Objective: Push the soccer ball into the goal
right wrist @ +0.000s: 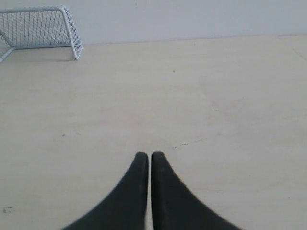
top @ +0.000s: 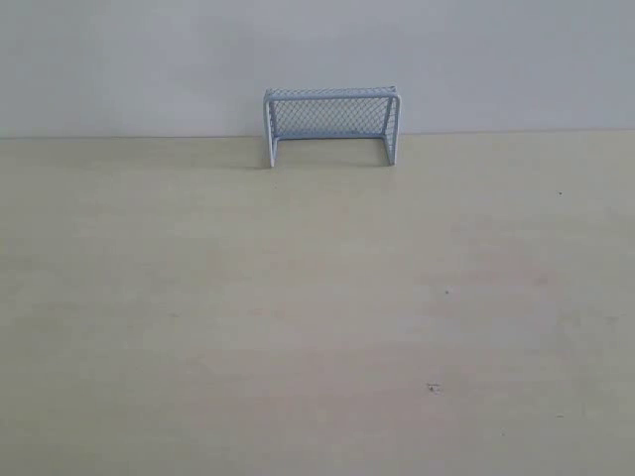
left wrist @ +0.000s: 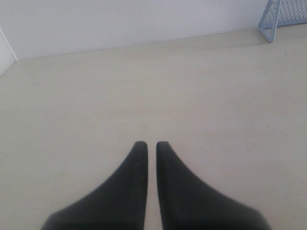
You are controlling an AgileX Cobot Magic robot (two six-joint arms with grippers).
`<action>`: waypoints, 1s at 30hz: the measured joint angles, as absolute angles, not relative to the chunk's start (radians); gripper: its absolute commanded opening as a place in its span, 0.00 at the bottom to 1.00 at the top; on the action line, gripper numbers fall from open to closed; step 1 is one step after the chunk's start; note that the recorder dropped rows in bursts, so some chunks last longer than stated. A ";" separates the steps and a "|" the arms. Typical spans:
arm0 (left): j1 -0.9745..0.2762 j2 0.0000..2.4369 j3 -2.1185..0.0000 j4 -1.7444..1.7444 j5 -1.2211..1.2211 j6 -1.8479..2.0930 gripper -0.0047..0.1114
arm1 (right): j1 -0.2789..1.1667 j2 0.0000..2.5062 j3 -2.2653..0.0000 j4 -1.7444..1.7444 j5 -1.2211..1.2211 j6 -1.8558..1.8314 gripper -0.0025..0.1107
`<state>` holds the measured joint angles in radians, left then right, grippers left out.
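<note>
The goal (top: 332, 127) stands upright at 12 o'clock on the table (top: 298, 317), close to the wall (top: 149, 59), its mouth facing 6 o'clock across the bare pale tabletop. The ball shows in none of the three views (the dark specks (top: 434, 388) toward 4 o'clock in the exterior view look like flat marks on the surface, not it), so where it lies cannot be told. Neither arm reaches into the exterior view. The left gripper (left wrist: 151, 143) has its jaws drawn almost together, only a thin slit between them and nothing held. The right gripper (right wrist: 149, 154) is likewise pressed nearly together and empty. Each wrist camera catches part of the goal well ahead of its fingertips. The step in hand, as I judge it, is finding the ball before any push. Once it is found, jaws held together should make a good blunt pusher. Bring the nearer gripper low to the table on the ball's side away from the goal, so that tips, ball and goal mouth fall on one line toward 12 o'clock. Then push gently through the ball's centre. An off-centre touch would likely send it rolling sideways past a post, and a hard one could bounce it off the net and out.
</note>
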<state>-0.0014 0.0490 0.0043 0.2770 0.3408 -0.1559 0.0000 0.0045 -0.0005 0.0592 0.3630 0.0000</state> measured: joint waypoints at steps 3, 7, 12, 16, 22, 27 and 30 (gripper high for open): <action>-0.001 0.049 0.004 0.277 0.341 -0.156 0.09 | 0.000 0.005 0.000 0.112 0.369 0.022 0.02; -0.001 0.049 0.004 0.277 0.341 -0.156 0.09 | 0.000 0.005 0.000 0.133 0.371 0.033 0.02; -0.001 0.049 0.004 0.277 0.341 -0.156 0.09 | 0.000 0.005 0.000 0.135 0.371 0.005 0.02; -0.001 0.049 0.004 0.277 0.341 -0.156 0.09 | 0.000 0.005 0.000 0.135 0.371 0.000 0.02; -0.001 0.049 0.004 0.277 0.341 -0.156 0.09 | 0.000 0.005 0.000 0.135 0.371 -0.007 0.02; -0.001 0.049 0.004 0.277 0.341 -0.156 0.09 | 0.000 0.005 0.000 0.135 0.371 -0.007 0.02; -0.001 0.049 0.004 0.277 0.341 -0.156 0.09 | 0.000 0.005 0.000 0.135 0.371 -0.007 0.02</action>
<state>-0.0014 0.0490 0.0043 0.2770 0.3408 -0.1559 0.0000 0.0045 -0.0005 0.1355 0.3715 -0.0070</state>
